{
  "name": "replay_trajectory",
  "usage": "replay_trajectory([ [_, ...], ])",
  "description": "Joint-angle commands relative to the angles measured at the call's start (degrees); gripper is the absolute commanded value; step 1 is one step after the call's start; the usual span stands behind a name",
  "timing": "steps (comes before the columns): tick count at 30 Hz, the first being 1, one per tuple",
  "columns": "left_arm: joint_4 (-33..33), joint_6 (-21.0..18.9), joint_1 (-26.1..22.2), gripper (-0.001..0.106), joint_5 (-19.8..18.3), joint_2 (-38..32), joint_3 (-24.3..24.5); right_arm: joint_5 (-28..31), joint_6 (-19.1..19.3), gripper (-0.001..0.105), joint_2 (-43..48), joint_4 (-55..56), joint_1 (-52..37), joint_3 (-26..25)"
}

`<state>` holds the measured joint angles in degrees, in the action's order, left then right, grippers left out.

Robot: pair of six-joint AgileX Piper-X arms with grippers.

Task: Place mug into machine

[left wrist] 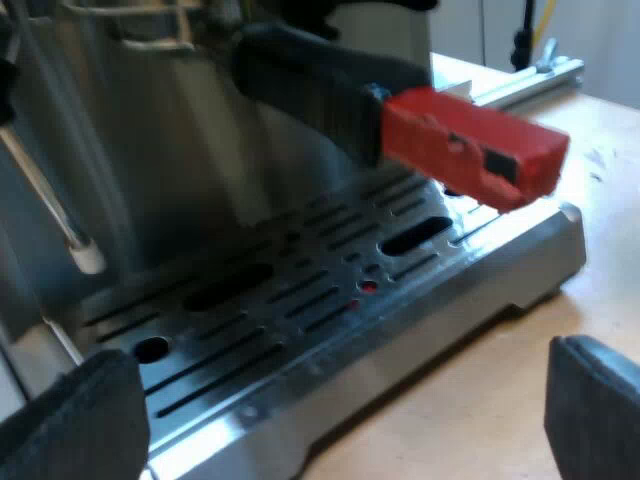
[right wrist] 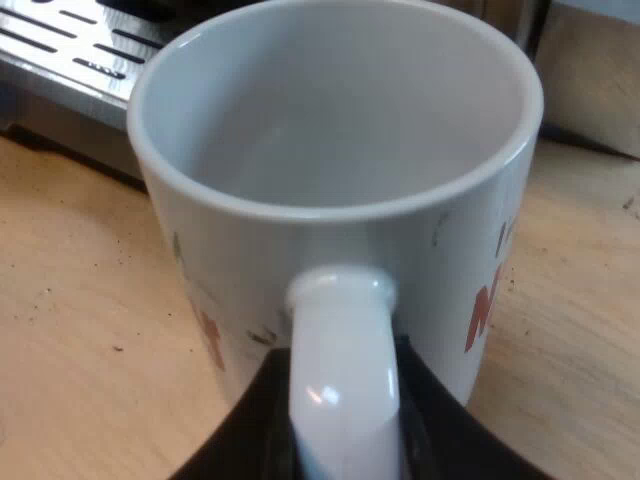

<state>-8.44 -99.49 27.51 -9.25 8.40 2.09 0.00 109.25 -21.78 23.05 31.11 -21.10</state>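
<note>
Red lettering (right wrist: 487, 310) on the mug (right wrist: 330, 170) curves out of sight; its handle (right wrist: 340, 380) is cut off at the edge.

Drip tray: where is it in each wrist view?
Left wrist view: drip tray under the red handle end, ahead of the open left gripper.
Right wrist view: drip tray just beyond the mug; right gripper holds the mug.
Shared landmark: the wooden table along the tray's front edge.
</note>
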Motion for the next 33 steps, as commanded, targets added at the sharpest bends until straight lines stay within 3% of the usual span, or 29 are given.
replay_trajectory([
  [1, 1.6, -0.1, 0.3, 0.081, 1.0, -0.1, 0.0, 5.3, -1.1, 0.0, -0.8, -3.6, 5.6, -1.4],
  [6, 1.6, -0.1, 0.3, 0.081, 2.2, -0.1, 0.0, 9.9, -3.1, 0.0, -4.2, -7.0, 11.2, -1.4],
  [9, 1.6, -0.1, 0.3, 0.081, 2.2, -0.1, 0.0, 14.7, -4.6, 0.0, -12.0, -17.4, 16.7, -1.4],
  [17, 1.6, -0.1, 0.3, 0.081, 2.2, -0.1, 0.0, 15.6, -8.6, 0.0, -29.3, -38.4, 18.5, -1.6],
  [33, 1.6, -0.1, 0.3, 0.081, 2.2, -0.1, 0.0, 16.7, -8.8, 0.0, -51.3, -52.5, 18.5, -9.7],
])
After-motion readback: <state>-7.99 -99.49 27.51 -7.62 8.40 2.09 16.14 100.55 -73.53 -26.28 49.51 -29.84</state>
